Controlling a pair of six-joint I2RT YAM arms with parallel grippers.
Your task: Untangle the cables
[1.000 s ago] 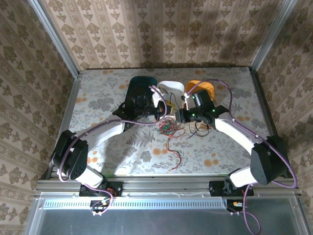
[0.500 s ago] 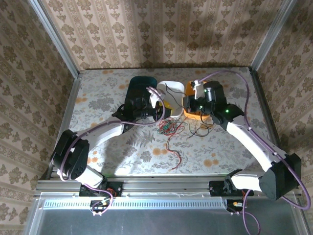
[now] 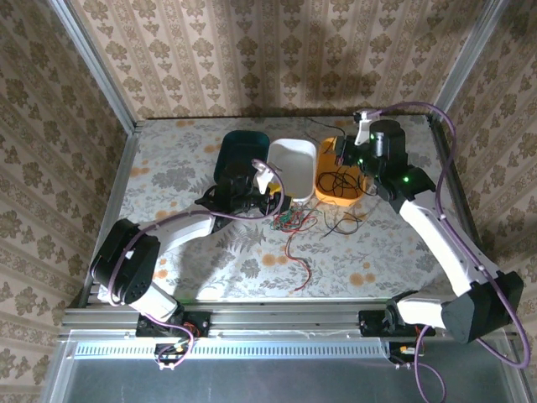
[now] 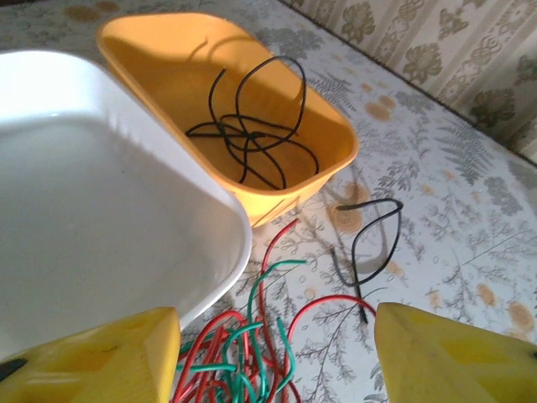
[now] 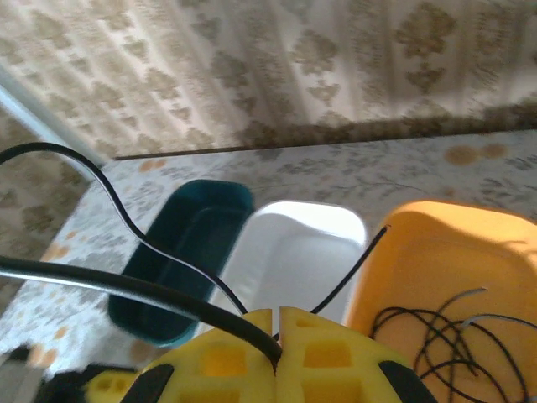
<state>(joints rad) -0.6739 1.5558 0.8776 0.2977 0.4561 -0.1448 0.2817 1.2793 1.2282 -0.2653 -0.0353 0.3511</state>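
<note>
1. Floral-print table (image 3: 168, 176) between papered walls, with teal bin (image 3: 239, 151), white bin (image 3: 294, 164) and orange bin (image 3: 340, 199) in a row near its far edge.
2. Changed within the last second: right pincer (image 3: 346, 155) lifted off mid-table to above the orange bin, toward the far right corner, and clamped on a held black cable (image 5: 126, 288).
3. Left pincer (image 4: 273, 361) meanwhile gone from shut to moderately wide, gripping nothing.
4. Judged meaning: one black strand drawn clear of the knot and ready to join the coiled black cable (image 4: 252, 138) in the orange bin, though its full run is hard to trace from above.
5. Red and green tangle (image 4: 239, 365) right below and between the left fingers, mid-table, just beside the white bin's near rim.
6. Loose black cable (image 4: 369, 204) on the table to the tangle's right, well apart from the right pincer.
</note>
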